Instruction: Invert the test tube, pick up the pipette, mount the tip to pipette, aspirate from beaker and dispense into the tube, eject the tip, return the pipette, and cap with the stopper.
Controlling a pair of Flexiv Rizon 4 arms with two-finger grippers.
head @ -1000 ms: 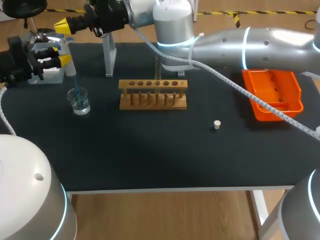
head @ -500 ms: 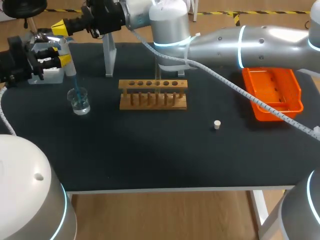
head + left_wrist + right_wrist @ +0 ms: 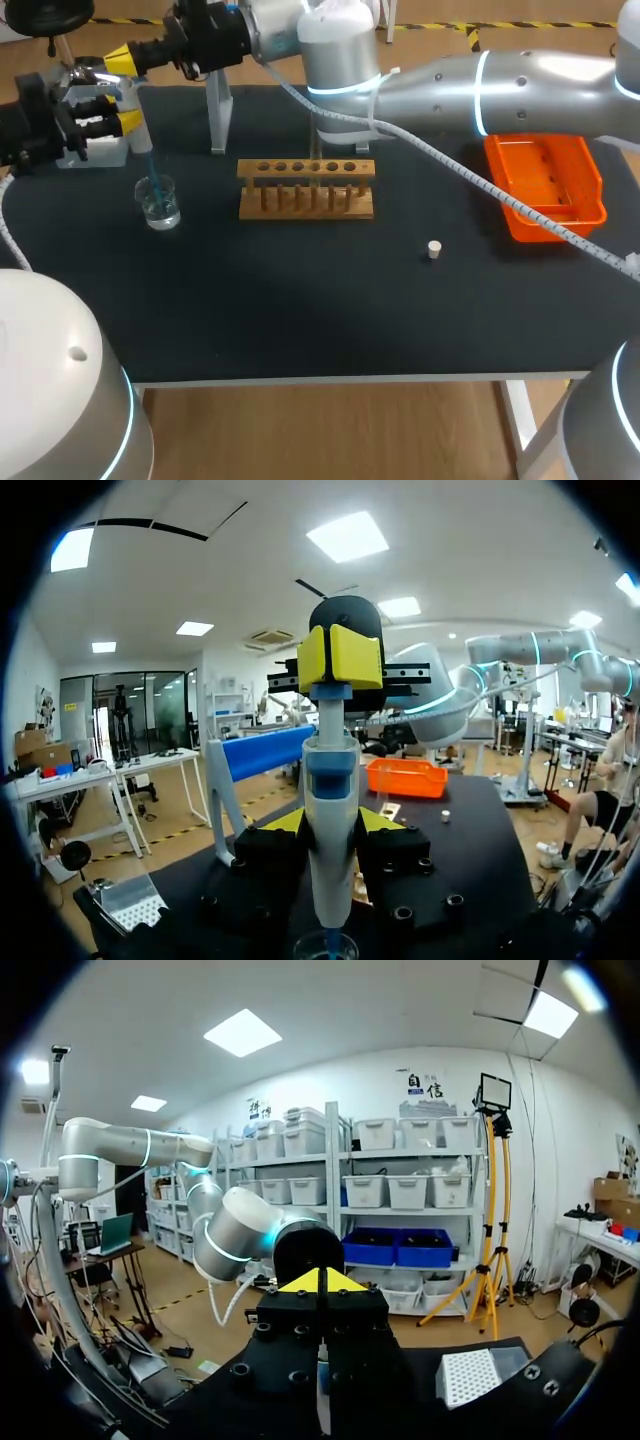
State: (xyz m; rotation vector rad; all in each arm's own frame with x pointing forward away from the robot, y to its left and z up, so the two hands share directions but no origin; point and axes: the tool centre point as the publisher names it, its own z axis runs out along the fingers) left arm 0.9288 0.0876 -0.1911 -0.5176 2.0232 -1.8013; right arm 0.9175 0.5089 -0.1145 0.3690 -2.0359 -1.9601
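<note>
Above the beaker (image 3: 158, 203), left gripper (image 3: 128, 108) is clamped on the pipette (image 3: 331, 860) with its tip (image 3: 150, 172) in the liquid, and right gripper (image 3: 127, 55) has its fingers together on the pipette's top: an off-centre press could slip off, draw air, or nudge the beaker over.

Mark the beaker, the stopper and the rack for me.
beaker (image 3: 160, 208): head view, on its glass wall.
stopper (image 3: 433, 250): head view, on its middle.
rack (image 3: 306, 175): head view, on its top bar.
</note>
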